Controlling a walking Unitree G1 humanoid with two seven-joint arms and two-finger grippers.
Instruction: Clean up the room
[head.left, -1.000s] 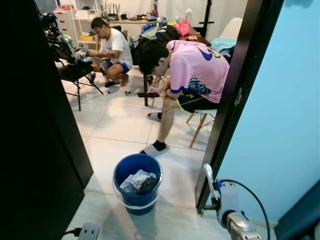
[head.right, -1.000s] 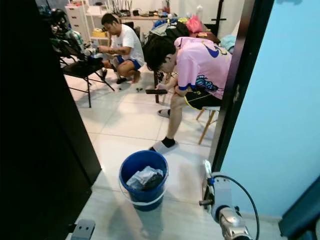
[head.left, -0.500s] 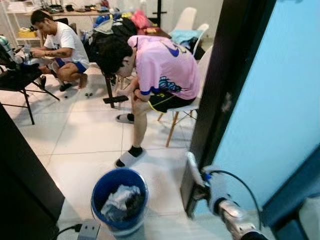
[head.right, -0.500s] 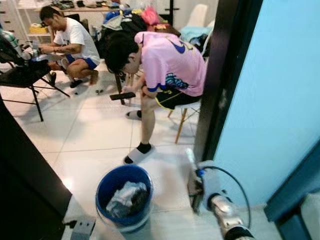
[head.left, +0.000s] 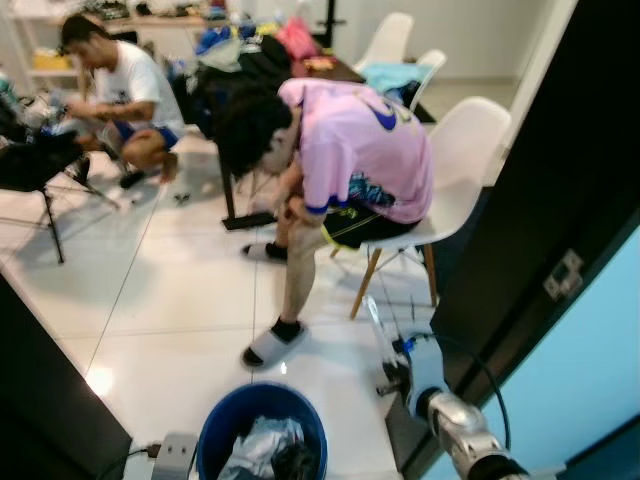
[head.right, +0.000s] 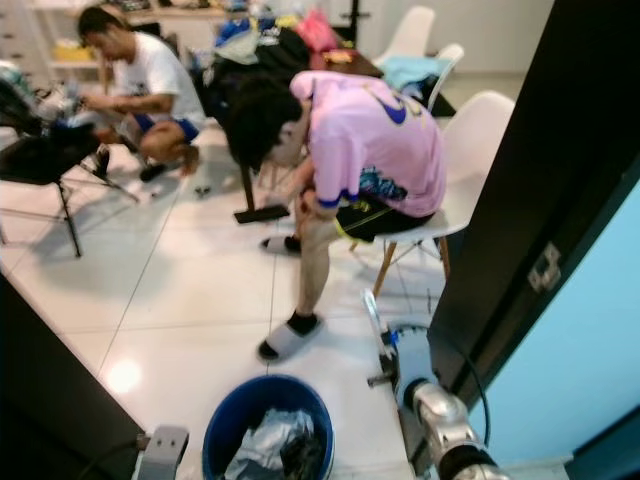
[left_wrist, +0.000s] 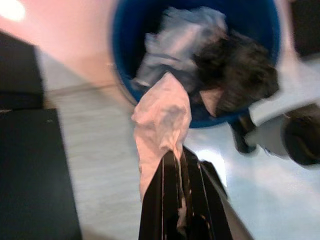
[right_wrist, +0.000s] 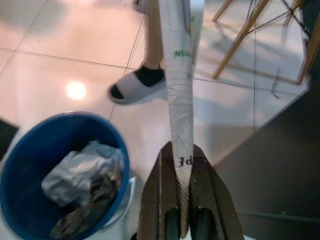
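While the blue bucket (head.left: 262, 432) sits on the tiled floor (head.left: 180, 290) holding crumpled rubbish, the left pincer (left_wrist: 176, 165) is clamped on a pale crumpled tissue (left_wrist: 161, 120) that hangs at the bucket's rim. Just beside the bucket, the right pincer (right_wrist: 183, 165) is closed on a long white strip (right_wrist: 180, 75), perhaps a folded paper wrapper. Behind, a person in a pink shirt (head.left: 350, 150) sits hunched on a white chair (head.left: 470, 150).
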